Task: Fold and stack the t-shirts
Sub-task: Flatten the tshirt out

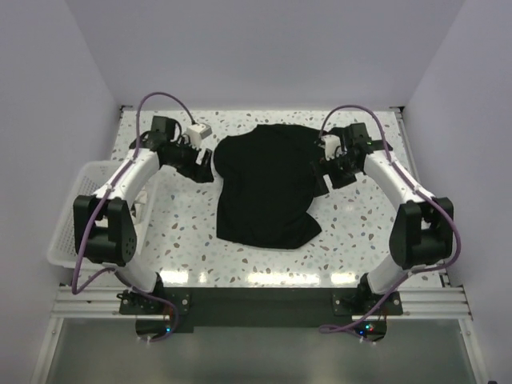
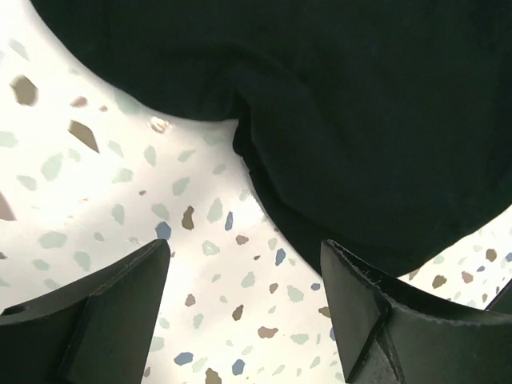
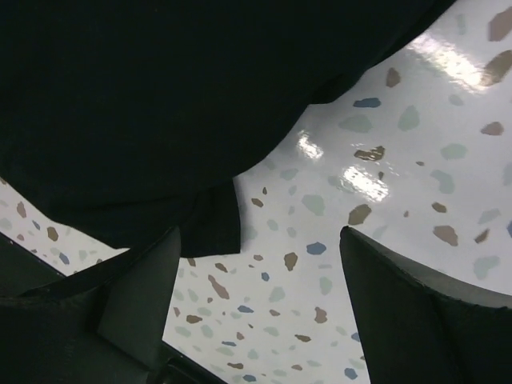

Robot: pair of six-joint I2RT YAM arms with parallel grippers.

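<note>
A white basket [image 1: 76, 212] sits at the left edge of the speckled tabletop [image 1: 352, 232]. Nearer the middle, the left end effector [image 1: 202, 166] hangs low just left of the black t-shirt [image 1: 268, 188], its fingers apart with only bare tabletop between them. The black t-shirt lies spread and rumpled across the middle of the tabletop, reaching toward the far edge. At its right side the right end effector [image 1: 330, 170] hovers, fingers likewise apart and gripping nothing, a sleeve corner just beside one finger.
</note>
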